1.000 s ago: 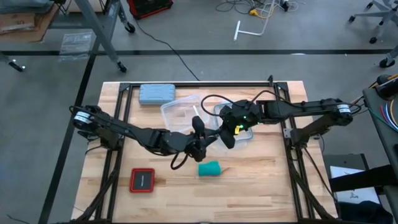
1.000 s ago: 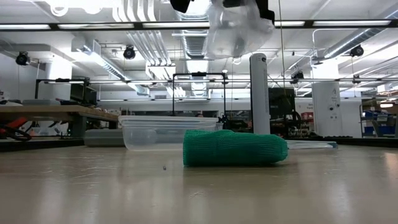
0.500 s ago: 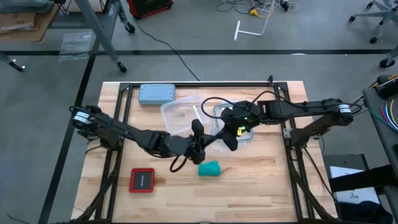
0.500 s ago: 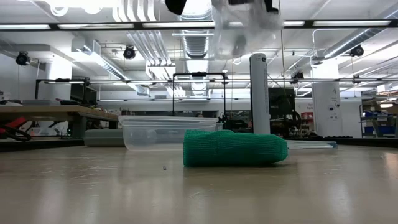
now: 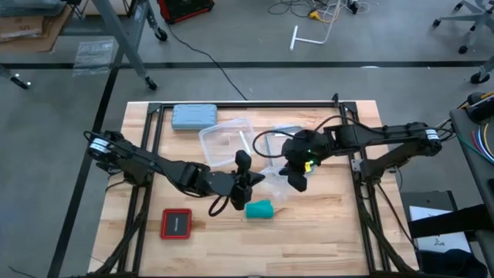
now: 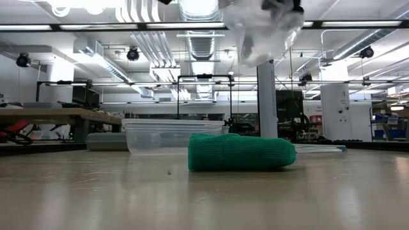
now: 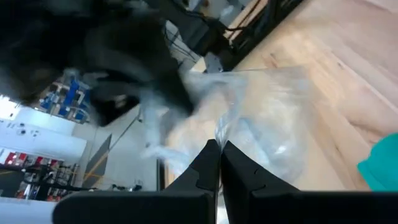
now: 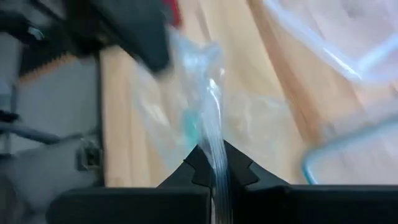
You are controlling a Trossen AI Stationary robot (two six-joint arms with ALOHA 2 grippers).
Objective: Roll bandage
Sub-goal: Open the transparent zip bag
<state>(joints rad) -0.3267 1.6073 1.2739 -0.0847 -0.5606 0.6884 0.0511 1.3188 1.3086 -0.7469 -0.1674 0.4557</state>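
Two grippers pinch one clear bag above a rolled bandage

On the wooden table (image 5: 332, 224), lower centre of the high view, the bandage (image 5: 259, 209) lies as a stubby teal-green roll. Right gripper (image 5: 297, 180) and left gripper (image 5: 244, 188) each clamp the clear plastic bag (image 5: 272, 168). Since a second ago the right gripper has shifted rightward, the bag with it; the bandage stayed put.

You've got the bandage (image 5: 259, 209) lying on the table (image 5: 324, 224), with the plastic tub (image 5: 224, 139) behind it and both grippers above.
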